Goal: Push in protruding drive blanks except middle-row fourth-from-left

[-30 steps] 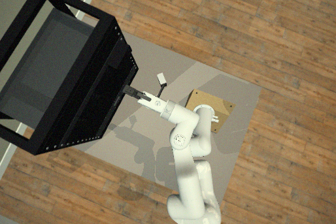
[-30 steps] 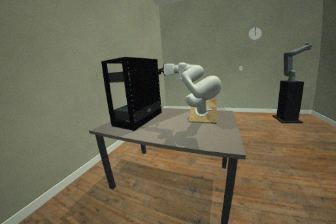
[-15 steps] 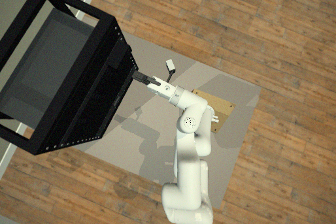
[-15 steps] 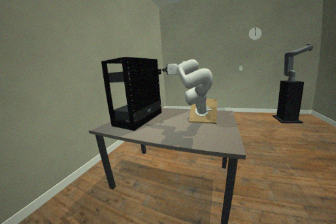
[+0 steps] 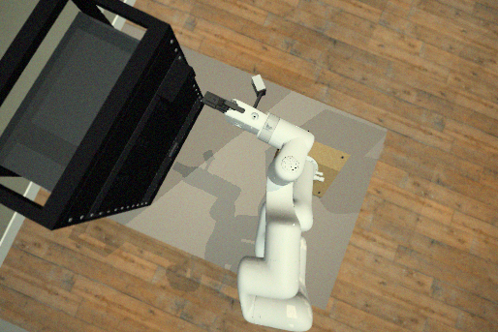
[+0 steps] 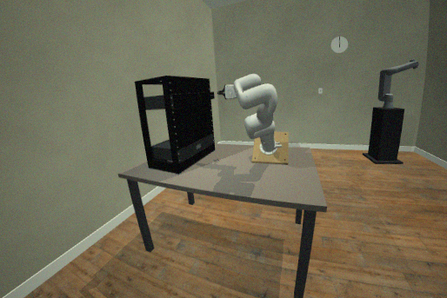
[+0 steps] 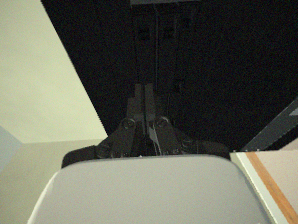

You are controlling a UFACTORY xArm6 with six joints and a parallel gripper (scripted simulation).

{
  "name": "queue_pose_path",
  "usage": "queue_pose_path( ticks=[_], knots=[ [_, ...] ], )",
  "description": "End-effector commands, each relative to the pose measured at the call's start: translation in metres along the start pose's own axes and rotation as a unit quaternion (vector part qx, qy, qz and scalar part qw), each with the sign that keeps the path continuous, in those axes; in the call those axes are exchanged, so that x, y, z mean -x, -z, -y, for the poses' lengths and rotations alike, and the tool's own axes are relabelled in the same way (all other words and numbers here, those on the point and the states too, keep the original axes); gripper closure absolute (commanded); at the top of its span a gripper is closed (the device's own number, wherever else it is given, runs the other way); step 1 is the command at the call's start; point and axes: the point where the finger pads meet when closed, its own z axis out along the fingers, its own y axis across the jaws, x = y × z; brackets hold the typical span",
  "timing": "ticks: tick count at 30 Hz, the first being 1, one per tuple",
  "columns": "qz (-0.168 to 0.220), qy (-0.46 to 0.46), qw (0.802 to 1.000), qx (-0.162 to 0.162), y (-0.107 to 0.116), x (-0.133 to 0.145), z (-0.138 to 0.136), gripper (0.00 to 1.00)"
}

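The black rack [image 5: 92, 123] stands on the grey table, open frame at the back, dark front facing my arm; it also shows in the exterior view [image 6: 176, 121]. My gripper [image 5: 205, 99] is shut and empty, its fingertips at the upper right end of the rack's front, close to it or touching; I cannot tell which. In the exterior view the gripper [image 6: 214, 92] is a little below the top of the rack at its far edge. In the wrist view the closed fingers [image 7: 145, 92] point at the dark chassis front [image 7: 200, 65]; single drive blanks are too dark to tell apart.
My arm's base sits on a wooden plate [image 5: 329, 162] on the table [image 6: 243, 175]. A wall runs behind the rack. A second arm on a black pedestal [image 6: 387, 132] stands far off by the back wall.
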Motion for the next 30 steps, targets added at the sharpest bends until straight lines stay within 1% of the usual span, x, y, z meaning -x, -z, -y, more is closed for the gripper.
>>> queue_pose_path(
  ticks=[1, 4, 10, 13, 30],
  knots=[
    [0.000, 0.001, 1.000, -0.001, -0.001, 0.000, 0.002, 1.00],
    [0.000, 0.001, 1.000, -0.001, -0.008, 0.000, 0.002, 1.00],
    [0.000, 0.001, 1.000, -0.001, -0.040, 0.000, 0.002, 1.00],
    [0.000, 0.001, 1.000, -0.001, -0.051, 0.000, 0.002, 1.00],
    [0.000, 0.001, 1.000, -0.001, -0.054, 0.000, 0.002, 1.00]
  ],
)
